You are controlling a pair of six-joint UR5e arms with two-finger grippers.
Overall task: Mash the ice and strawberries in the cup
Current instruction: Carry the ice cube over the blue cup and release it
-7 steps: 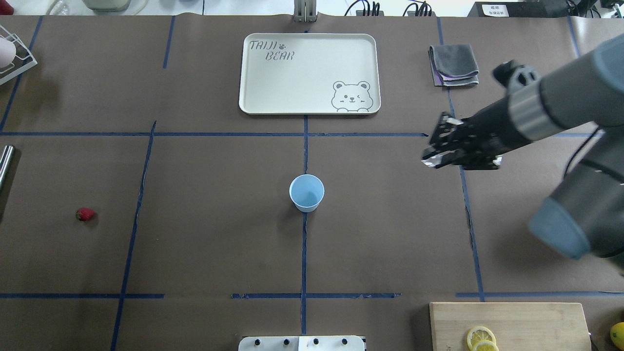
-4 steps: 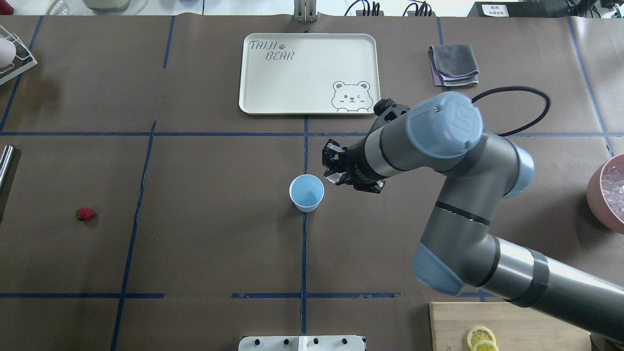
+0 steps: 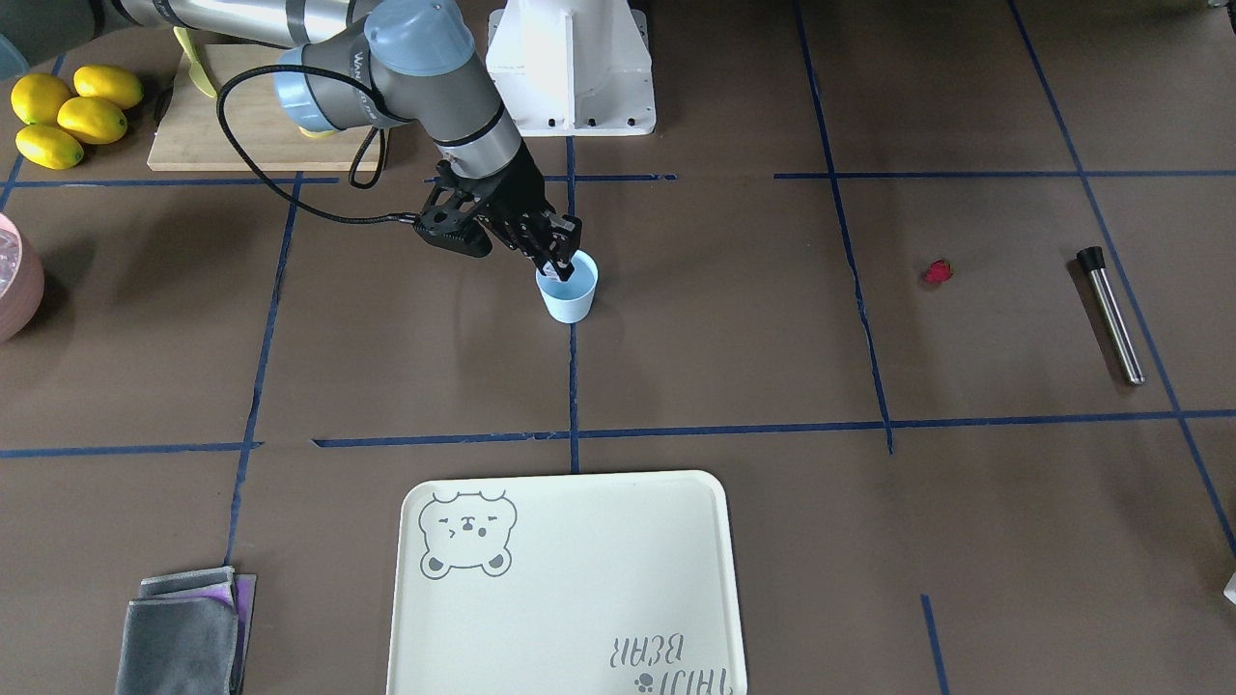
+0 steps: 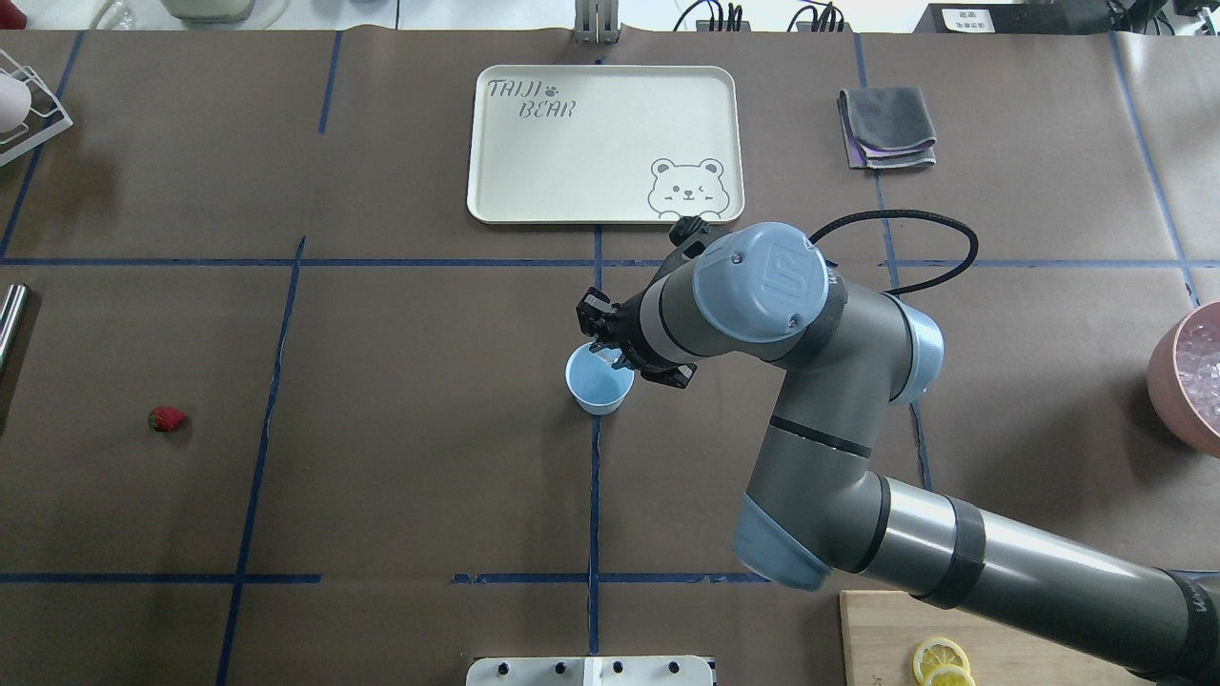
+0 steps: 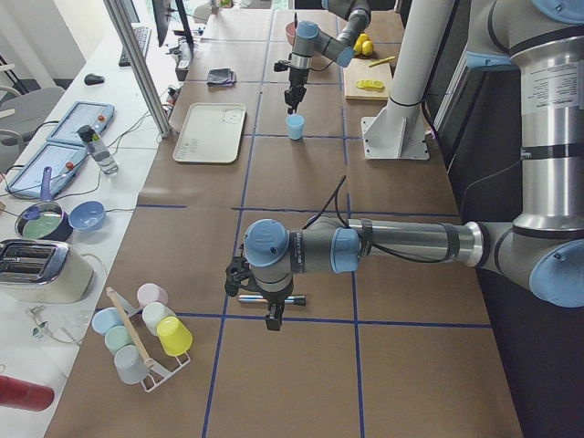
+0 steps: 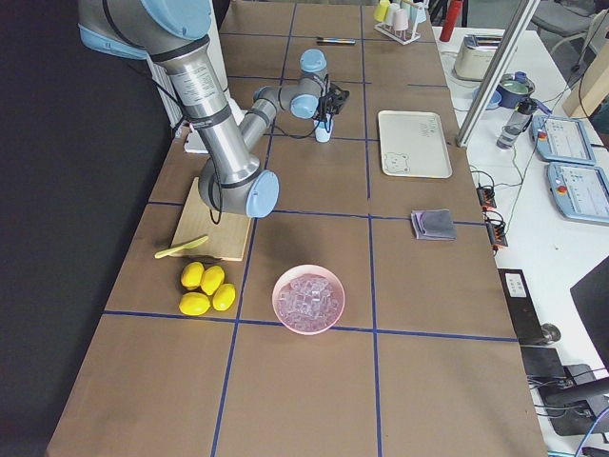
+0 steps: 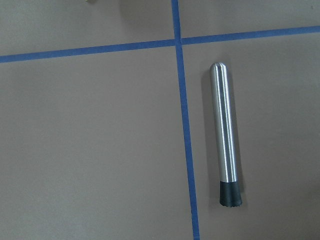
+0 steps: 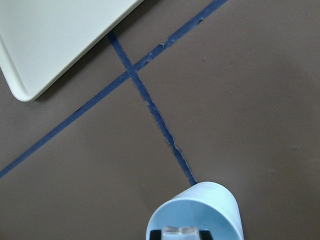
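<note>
Ice (image 8: 179, 231) has reached the cup (image 4: 600, 386). A second ago the right hand (image 4: 603, 351) was well apart from the cup, out on its right. A little later it was just beside the rim, and now it hangs over the cup's far edge with its fingertips (image 8: 205, 234) tipped into the mouth. The wrist view shows one clear piece pinched between the two dark tips, just inside the rim and not yet let go. The part of the cup's inside that shows looks bare, so I judge this to be an early load.

The carry is finished, and what remains of this step is the drop. The fingers need to part while the piece is over the mouth, so that it falls in rather than glancing off the rim.

More ice sits in the pink bowl (image 4: 1187, 376), well to the cup's right. The strawberry (image 4: 167, 418) lies on the tabletop (image 4: 400, 476) well to the cup's left, in the same spot as before. Farther left still, the left hand (image 5: 271, 321) hovers over a steel rod (image 7: 225, 135), and its fingers stand wide open. Mashing has to wait for the ice and the berry.
</note>
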